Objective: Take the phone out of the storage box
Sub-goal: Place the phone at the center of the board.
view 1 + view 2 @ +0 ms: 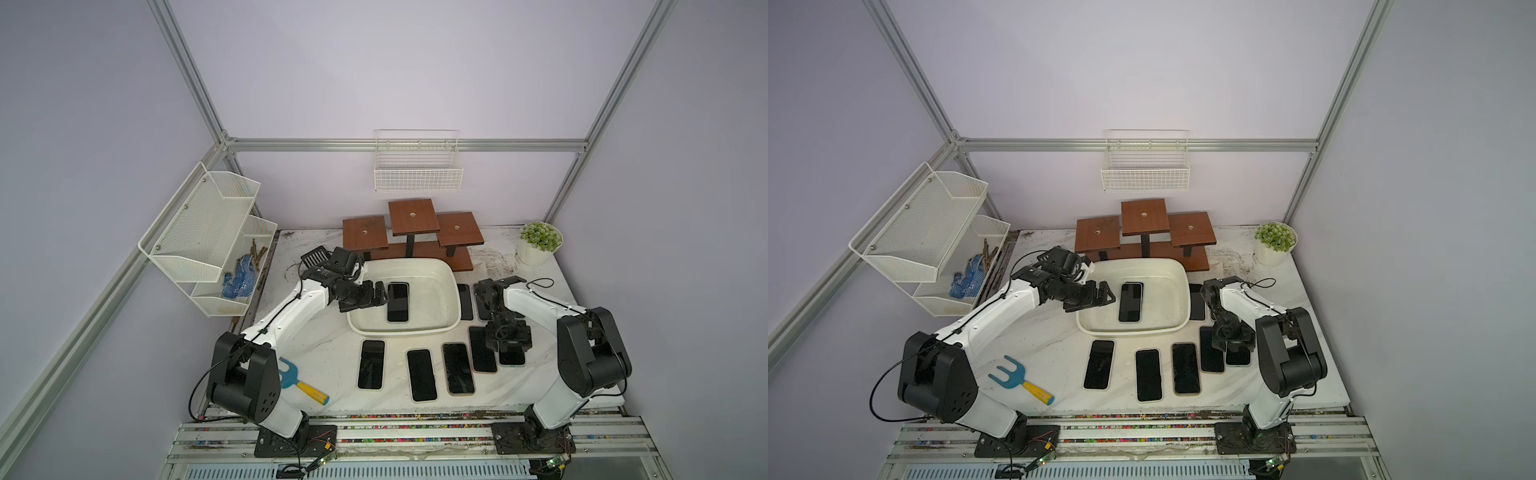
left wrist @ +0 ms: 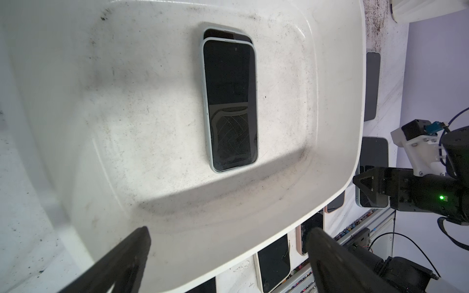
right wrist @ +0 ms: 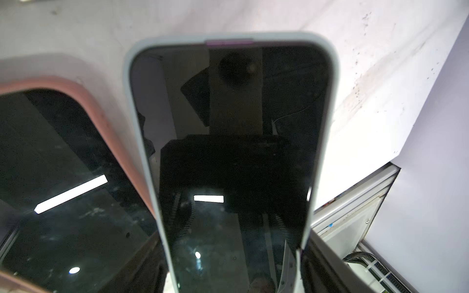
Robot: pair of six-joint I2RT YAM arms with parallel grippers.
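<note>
Black phone (image 1: 398, 302), nr L end effector (image 1: 379, 297)

Left gripper (image 1: 380, 296) is extended toward 1 o'clock, jaws spread; right gripper (image 1: 511, 350) is pointed down, jaws closed.

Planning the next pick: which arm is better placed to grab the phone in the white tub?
Left. The left end effector is open and empty beside the phone in the storage box; the right end effector is shut on a light-cased phone outside it.
</note>
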